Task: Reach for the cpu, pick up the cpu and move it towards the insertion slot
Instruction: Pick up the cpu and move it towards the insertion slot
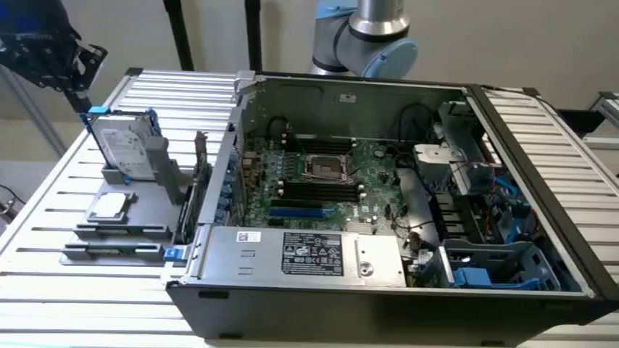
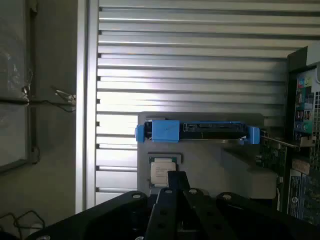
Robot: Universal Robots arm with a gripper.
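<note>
The cpu point(image 1: 109, 206) is a small flat square chip with a silver top, lying on a grey holder point(image 1: 121, 239) on the slatted table at the exterior view's left. In the wrist view the cpu point(image 2: 162, 172) sits just beyond the fingertips. My gripper point(image 1: 80, 78) hangs high above the table's far left corner, well above the cpu and touching nothing. Seen from the wrist, the gripper point(image 2: 177, 181) has its dark fingers pressed together, shut and empty. The insertion slot point(image 1: 324, 168) is the shiny square socket on the green board inside the open computer case.
An upright silver hard drive point(image 1: 126, 151) in a blue frame point(image 2: 197, 131) stands on the holder just behind the cpu. The open case point(image 1: 387, 290) has tall walls, a power supply at the front and cables at the exterior view's right. The arm's base point(image 1: 372, 36) rises behind the case.
</note>
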